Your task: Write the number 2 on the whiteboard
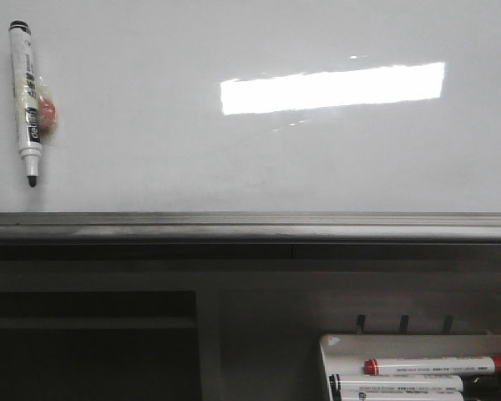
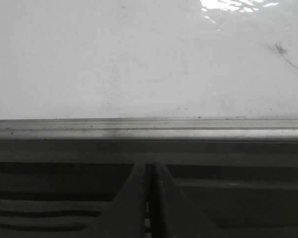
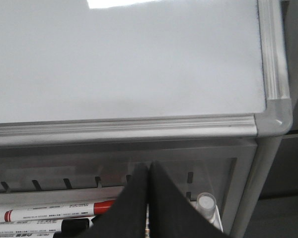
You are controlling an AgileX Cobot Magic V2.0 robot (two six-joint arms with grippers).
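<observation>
The left pincer (image 2: pixel 149 198) shows in its own wrist view with its two dark fingers pressed flat together, only a hairline seam between them, and nothing caught in that seam; it hangs in front of the grey metal rail (image 2: pixel 149 128) that runs along the lower edge of the whiteboard (image 2: pixel 139 59), not touching the rail or the board. The right pincer (image 3: pixel 148 198) is likewise closed tight on nothing, its black fingers meeting in a thin line, poised over the white tray (image 3: pixel 223 198) that sits below the board near its rounded lower right corner (image 3: pixel 275 116). Beside those fingers lies a marker with a red cap (image 3: pixel 54 212), its barrel lying to the left of them, and whether the fingertips touch it cannot be told from this view; a further marker with a black end (image 3: pixel 74 225) lies beside it, and a small clear cap-like piece (image 3: pixel 206 202) stands just beyond the fingers. In the front view neither pincer appears. The board fills the upper part of that view, glossy and pale, carrying a bright rectangular reflection (image 1: pixel 332 87) and no visible drawn stroke, so the number 2 is not on it. A black-capped marker (image 1: pixel 25 100) clings upright to the board's far left, tip down, with a small orange-pink blob (image 1: pixel 48 113) beside its barrel. The tray (image 1: pixel 384 344) sits at lower right, well apart from that marker.
</observation>
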